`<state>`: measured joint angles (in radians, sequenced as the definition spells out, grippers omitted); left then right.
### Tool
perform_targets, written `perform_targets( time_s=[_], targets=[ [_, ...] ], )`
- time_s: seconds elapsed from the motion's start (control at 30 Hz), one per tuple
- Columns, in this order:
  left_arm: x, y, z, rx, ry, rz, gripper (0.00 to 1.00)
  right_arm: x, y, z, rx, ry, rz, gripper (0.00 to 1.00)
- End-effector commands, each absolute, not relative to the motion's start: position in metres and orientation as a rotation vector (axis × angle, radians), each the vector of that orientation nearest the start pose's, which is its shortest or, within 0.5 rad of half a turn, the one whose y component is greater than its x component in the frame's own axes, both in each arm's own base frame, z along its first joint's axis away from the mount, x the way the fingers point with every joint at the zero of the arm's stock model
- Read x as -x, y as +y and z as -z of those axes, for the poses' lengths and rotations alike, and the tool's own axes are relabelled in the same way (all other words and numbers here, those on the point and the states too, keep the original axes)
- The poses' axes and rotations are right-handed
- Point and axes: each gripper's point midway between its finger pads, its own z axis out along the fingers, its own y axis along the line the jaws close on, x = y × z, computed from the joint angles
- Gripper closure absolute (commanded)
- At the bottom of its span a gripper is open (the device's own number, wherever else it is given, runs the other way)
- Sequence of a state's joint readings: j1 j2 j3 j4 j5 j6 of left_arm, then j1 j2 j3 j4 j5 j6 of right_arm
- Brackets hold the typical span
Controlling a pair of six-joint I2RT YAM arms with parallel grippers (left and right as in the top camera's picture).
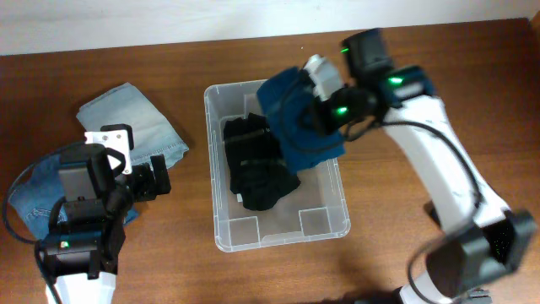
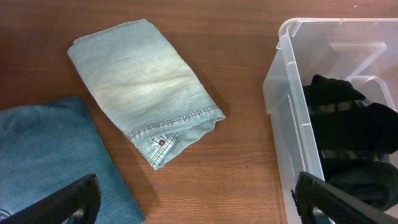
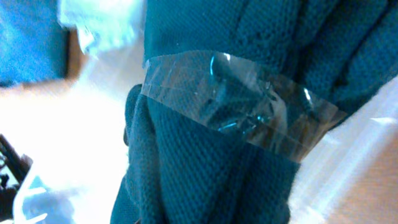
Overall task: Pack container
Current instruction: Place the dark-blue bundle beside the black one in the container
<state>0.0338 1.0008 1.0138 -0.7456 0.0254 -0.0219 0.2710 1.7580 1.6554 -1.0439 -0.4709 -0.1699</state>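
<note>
Here: bin (image 1: 214, 194) mid-table, black clothes (image 1: 257, 165) inside; right gripper (image 1: 316, 100) seemingly pinching blue knit bundle (image 1: 283, 105) draped over far rim, left gripper (image 1: 152, 179) spread near folded jeans (image 1: 135, 122); risk of snagging there, spilling outside on release.

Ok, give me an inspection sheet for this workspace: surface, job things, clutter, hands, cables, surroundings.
Surface: brown wooden table, no spills seen.
Job's things: clear container mid-table, black garment inside; dark blue knit, banded with clear tape, held over its far right corner; folded light denim and darker denim lie left of it.
Clutter: nothing seen.
Hands: left hand open, empty, by the denim; right hand shut on the dark blue knit.
Cables: black cable looping beside the left arm; second cable along the right arm.
Surroundings: pale surface beyond the table's far edge.
</note>
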Motion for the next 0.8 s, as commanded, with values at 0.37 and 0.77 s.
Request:
perform_targets(
  time_s=[0.37, 0.77],
  targets=[
    [-0.306, 0.006, -0.244, 0.033, 2.28, 0.008, 0.01, -0.404, 0.192, -0.141, 0.547, 2.736, -0.533, 0.23],
    [-0.306, 0.006, -0.244, 0.033, 2.279, 0.008, 0.01, -0.407, 0.215, -0.19, 0.758, 2.553, -0.362, 0.96]
  ],
)
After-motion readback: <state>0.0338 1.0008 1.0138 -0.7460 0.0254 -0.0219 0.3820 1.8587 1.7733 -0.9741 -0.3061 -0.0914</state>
